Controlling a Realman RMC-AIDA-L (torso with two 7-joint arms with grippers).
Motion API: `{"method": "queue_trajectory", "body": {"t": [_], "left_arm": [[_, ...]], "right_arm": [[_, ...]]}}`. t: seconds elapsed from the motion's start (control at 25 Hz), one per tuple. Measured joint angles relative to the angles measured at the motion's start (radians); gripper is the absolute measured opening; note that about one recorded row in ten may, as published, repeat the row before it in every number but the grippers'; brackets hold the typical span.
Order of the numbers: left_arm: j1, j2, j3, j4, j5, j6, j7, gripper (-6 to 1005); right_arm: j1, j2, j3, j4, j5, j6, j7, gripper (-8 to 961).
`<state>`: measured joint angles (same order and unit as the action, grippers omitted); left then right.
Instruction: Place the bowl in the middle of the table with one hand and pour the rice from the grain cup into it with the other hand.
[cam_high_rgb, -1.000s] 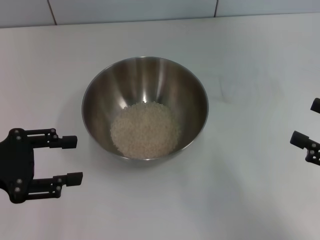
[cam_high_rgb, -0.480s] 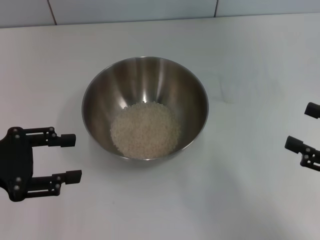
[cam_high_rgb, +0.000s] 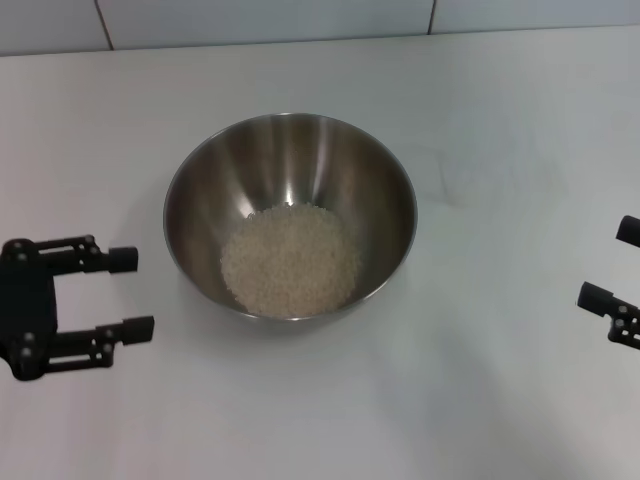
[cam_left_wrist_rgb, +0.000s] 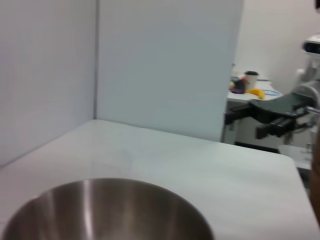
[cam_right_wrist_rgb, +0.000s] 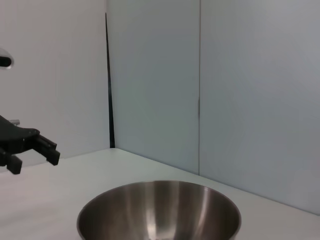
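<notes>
The steel bowl (cam_high_rgb: 385, 190) stands in the middle of the white table (cam_high_rgb: 480, 90), holding a heap of pale rice (cam_high_rgb: 290, 260). My left gripper (cam_high_rgb: 132, 293) is open and empty, a short way to the left of the bowl. At the right edge of the head view, clear of the bowl, my right gripper (cam_high_rgb: 608, 262) is open and empty too. The bowl's rim also fills the low part of the left wrist view (cam_left_wrist_rgb: 110, 210) and the right wrist view (cam_right_wrist_rgb: 160, 210). I cannot make out the grain cup in any view.
Pale wall panels (cam_high_rgb: 260, 20) run along the table's far edge. Across the table, the left wrist view catches the right gripper (cam_left_wrist_rgb: 265, 117) with a cluttered desk (cam_left_wrist_rgb: 252, 90) behind it. The left gripper (cam_right_wrist_rgb: 30, 147) shows in the right wrist view.
My left gripper has drawn back to the left, away from the bowl. The right gripper has shifted slightly toward the near edge. Bowl and rice are unmoved.
</notes>
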<state>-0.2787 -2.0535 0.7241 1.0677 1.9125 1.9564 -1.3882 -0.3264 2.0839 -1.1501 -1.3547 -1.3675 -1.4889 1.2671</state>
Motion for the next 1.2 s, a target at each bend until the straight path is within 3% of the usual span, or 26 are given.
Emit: {"method": "queue_trajectory", "body": {"t": [0.12, 0.44, 1.2], "left_arm": [[-0.012, -0.003, -0.013, -0.009, 0.0, -0.017, 0.0, 687], [-0.049, -0.005, -0.007, -0.054, 0.012, -0.022, 0.01, 809], [-0.071, -0.008, 0.006, -0.112, 0.013, -0.023, 0.053, 811]], "right_arm": [[0.005, -0.001, -0.001, 0.0, -0.007, -0.01, 0.0, 788], [0.056, 0.001, -0.021, 0.022, -0.031, -0.031, -0.006, 787], [0.104, -0.001, -0.034, 0.031, -0.064, -0.031, -0.001, 787]]}}
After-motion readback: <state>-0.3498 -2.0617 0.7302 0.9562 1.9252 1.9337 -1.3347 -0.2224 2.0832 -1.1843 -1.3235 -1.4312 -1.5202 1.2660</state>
